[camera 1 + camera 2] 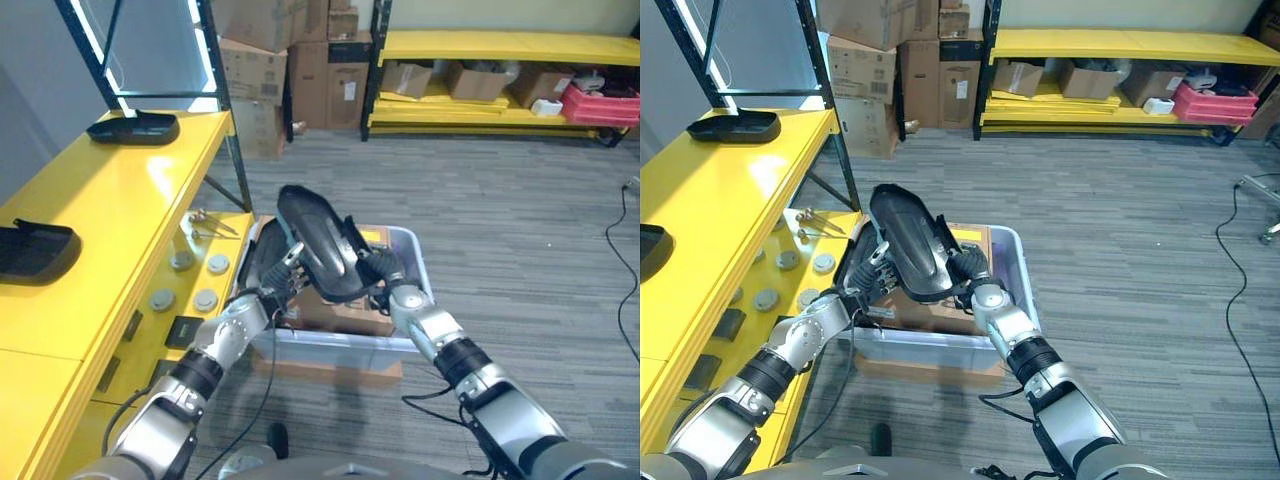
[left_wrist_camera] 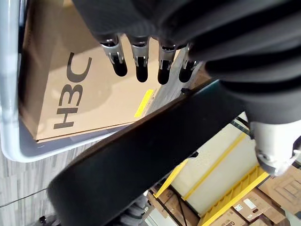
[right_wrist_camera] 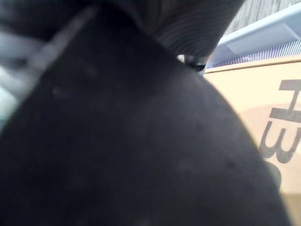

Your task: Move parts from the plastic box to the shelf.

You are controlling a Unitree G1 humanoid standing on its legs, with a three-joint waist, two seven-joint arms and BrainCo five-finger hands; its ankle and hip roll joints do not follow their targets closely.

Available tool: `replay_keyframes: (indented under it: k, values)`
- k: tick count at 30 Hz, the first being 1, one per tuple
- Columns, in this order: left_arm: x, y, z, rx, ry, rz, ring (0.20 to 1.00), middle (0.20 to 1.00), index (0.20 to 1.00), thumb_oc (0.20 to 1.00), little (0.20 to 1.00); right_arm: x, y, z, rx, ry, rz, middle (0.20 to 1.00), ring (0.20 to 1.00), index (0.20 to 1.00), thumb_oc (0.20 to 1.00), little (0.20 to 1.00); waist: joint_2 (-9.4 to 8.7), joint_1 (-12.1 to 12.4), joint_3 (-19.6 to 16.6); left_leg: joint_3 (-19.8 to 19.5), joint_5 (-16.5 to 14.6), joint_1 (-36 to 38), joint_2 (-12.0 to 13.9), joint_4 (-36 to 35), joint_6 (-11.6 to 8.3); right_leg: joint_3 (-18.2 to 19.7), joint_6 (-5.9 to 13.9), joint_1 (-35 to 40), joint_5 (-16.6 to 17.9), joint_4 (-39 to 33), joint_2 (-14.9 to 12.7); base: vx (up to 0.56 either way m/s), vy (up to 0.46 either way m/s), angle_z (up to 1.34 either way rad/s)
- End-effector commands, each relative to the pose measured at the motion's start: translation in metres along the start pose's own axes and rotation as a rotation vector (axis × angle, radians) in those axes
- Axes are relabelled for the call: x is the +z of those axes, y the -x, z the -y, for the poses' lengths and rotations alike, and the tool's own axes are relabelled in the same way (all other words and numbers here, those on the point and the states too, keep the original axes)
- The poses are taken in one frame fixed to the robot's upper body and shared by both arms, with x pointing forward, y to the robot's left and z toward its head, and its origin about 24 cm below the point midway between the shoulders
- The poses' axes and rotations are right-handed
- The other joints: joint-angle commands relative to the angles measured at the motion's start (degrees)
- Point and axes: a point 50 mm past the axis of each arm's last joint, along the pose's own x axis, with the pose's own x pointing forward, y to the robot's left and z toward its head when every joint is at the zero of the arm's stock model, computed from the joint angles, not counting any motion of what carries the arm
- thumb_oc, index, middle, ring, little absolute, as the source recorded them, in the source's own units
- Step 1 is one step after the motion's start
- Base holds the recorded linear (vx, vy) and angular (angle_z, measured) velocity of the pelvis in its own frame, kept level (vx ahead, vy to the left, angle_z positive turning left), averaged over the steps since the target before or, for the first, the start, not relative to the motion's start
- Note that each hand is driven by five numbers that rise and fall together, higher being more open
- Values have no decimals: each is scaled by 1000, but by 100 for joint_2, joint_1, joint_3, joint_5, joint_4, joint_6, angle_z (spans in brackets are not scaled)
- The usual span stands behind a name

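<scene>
Black part (image 1: 320, 240) is held up over the plastic box (image 1: 415, 255). Left hand (image 1: 283, 275) is at its left edge w/ fingers straight; right hand (image 1: 975, 272) is curled on its right side. Lift it clear of the rim, keep it level, then swing left to the yellow shelf (image 1: 100, 215), beside the other parts (image 1: 133, 127).

A warehouse — yellow racking (image 1: 500, 45), stacked cardboard boxes (image 1: 290, 60), grey floor (image 1: 520, 220).

four black parts (image 1: 322, 243), one plastic box (image 1: 415, 262)
</scene>
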Motion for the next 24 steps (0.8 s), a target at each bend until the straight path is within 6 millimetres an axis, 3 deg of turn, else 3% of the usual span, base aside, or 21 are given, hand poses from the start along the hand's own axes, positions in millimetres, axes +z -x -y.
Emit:
replay_keyframes:
  k: [1,20,21,22,24]
  values:
    - [30,-16,40,-122,-31,119,1000,1000,1000,1000,1000,38,-7,-12,58,-17,135,200,200,200,200,200,-40,264,-292,-227,-1030,316,124,399,-213,-180,241,-583,176,179,-65,0,0,0]
    - [13,-14,57,-200,-174,62,1000,1000,1000,1000,1000,29,-2,-39,144,-2,103,200,200,200,200,200,-31,313,-277,-292,-992,345,102,310,-215,-213,231,-566,176,164,-47,0,0,0]
    - [15,-14,57,-200,-198,74,429,429,429,429,429,30,-3,-39,147,-2,105,200,200,200,200,200,-30,318,-268,-298,-991,342,102,311,-216,-209,231,-570,176,168,-44,0,0,0]
    - [16,-13,57,-207,-205,77,200,200,200,200,200,30,-2,-41,149,-6,100,200,200,200,200,200,-32,332,-263,-309,-994,351,102,311,-215,-219,228,-558,170,171,-44,0,0,0]
    - [17,-12,58,-210,-215,81,200,200,200,200,200,30,-2,-42,150,-8,97,200,200,200,200,200,-27,339,-259,-312,-993,361,101,306,-215,-222,228,-551,168,174,-45,0,0,0]
